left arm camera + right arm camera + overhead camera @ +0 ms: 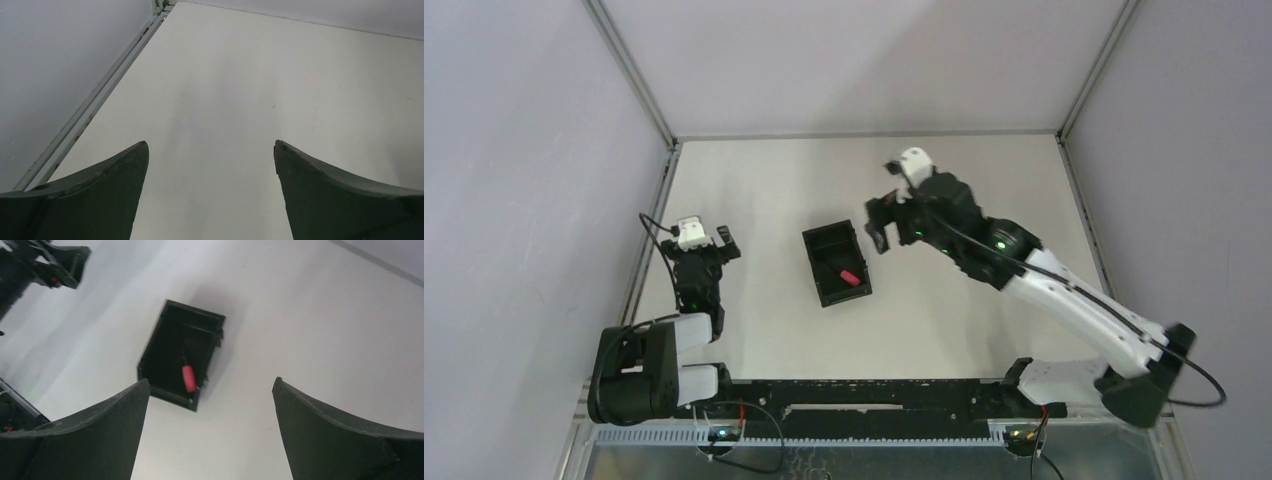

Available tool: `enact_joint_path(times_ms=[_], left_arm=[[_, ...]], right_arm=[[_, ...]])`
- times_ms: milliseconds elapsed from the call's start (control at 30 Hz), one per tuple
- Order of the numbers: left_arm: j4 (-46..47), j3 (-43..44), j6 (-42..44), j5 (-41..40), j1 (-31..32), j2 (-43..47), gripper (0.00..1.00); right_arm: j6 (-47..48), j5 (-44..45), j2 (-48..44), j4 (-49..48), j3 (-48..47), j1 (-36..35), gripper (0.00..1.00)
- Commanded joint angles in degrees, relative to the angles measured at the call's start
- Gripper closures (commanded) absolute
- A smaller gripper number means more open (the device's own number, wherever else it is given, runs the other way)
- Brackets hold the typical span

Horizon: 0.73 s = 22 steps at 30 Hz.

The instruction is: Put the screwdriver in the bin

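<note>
- My right gripper [211, 381] hangs wide open, holding nothing.
- The stubby red-handled screwdriver [188, 377] lies inside the small black rectangular plastic bin [151, 347] on the white tabletop [325, 315].
- My left gripper [211, 150] is open and empty too.

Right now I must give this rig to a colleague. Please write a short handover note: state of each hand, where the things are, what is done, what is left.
Left hand: open, empty, over bare table, well to the left of the bin.
Right hand: open, empty, raised near the bin's far right corner.
Screwdriver: lies inside the bin, in the larger near compartment.
Done: the screwdriver is in the bin.
Left: nothing for the task, it seems; probably only draw the right arm back.
</note>
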<state>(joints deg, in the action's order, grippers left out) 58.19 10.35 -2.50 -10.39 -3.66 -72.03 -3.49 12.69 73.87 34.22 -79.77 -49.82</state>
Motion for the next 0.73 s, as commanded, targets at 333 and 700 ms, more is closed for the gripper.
enact_joint_path(times_ms=[333,700], left_arm=[[2.27,0.73,0.92,-0.08,0.19,-0.04,0.00],[2.27,0.73,0.92,-0.07,0.22,-0.04,0.00]], right_arm=[[-13.48,-2.40,-36.34,-23.23,47.74,23.43,0.00],[-14.23,-2.63,-39.98,-26.28,57.34,27.15,0.00]])
